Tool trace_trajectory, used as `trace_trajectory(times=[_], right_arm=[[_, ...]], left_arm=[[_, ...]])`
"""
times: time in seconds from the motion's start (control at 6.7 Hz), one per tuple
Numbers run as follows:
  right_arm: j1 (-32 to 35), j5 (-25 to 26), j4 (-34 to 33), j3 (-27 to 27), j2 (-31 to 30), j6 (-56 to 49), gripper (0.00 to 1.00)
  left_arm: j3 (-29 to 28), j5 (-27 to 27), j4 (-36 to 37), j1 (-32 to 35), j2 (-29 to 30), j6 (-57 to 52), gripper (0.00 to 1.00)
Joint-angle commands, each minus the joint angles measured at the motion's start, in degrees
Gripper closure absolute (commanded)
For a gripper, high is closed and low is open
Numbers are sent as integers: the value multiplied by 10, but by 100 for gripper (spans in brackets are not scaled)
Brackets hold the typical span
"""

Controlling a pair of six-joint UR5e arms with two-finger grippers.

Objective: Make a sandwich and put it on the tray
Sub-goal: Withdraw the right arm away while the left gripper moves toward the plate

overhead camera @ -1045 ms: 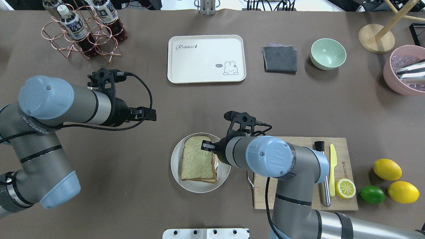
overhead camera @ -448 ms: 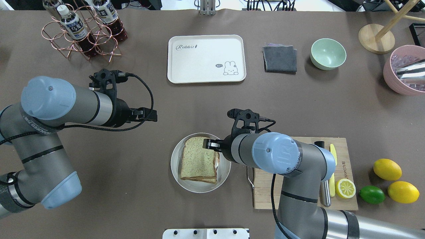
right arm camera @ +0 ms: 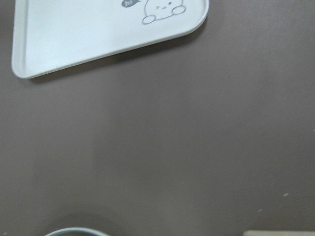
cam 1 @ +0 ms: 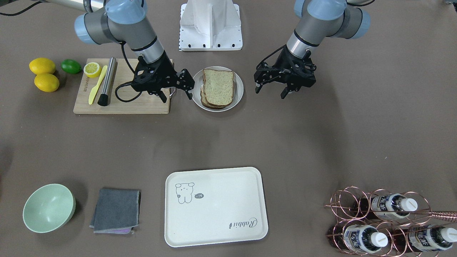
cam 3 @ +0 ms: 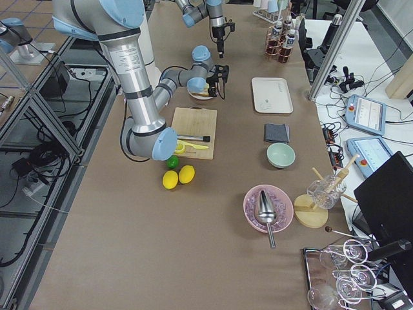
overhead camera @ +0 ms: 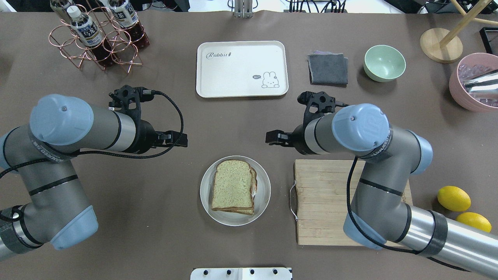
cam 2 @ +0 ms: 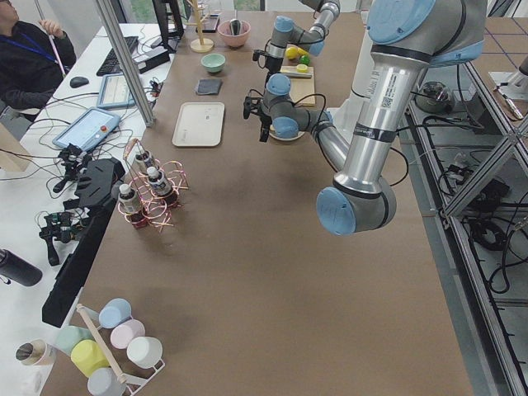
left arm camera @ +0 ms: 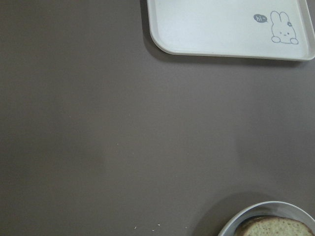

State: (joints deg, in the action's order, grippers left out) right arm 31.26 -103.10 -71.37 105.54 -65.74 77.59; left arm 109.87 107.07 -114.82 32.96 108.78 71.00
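Note:
The sandwich lies on a round grey-white plate at the near middle: two speckled brown-crusted slices stacked, with a sliver of white egg at the right edge. It also shows in the front-facing view. The cream tray with the "Rabbit" script lies bare at the far middle, and its corner shows in both wrist views. My left gripper hovers open and empty to the far left of the plate. My right gripper hovers open and empty to the far right of it.
A wooden cutting board lies right of the plate, with a yellow knife, a steel rod and a lemon half on it. Lemons, a grey cloth, a green bowl and a bottle rack stand around.
My right gripper has left the sandwich's right edge and drawn back up and toward the far right. The top slice stays on the plate. My left gripper has shifted slightly nearer.

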Motion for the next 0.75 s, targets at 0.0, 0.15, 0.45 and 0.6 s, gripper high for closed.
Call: trace_trajectory(times=[0.0, 0.15, 0.45, 0.6], right_arm=[[103, -79, -95, 7, -25, -141, 0], [163, -119, -100, 20, -86, -251, 0], [293, -192, -100, 30, -194, -462, 0], [352, -215, -100, 27, -240, -563, 0]], left_arm=[[-3, -3, 0, -18, 7, 0, 2], [-6, -3, 1, -19, 12, -1, 2], [-11, -4, 1, -35, 17, -1, 2], [-22, -4, 1, -35, 27, -1, 2]])
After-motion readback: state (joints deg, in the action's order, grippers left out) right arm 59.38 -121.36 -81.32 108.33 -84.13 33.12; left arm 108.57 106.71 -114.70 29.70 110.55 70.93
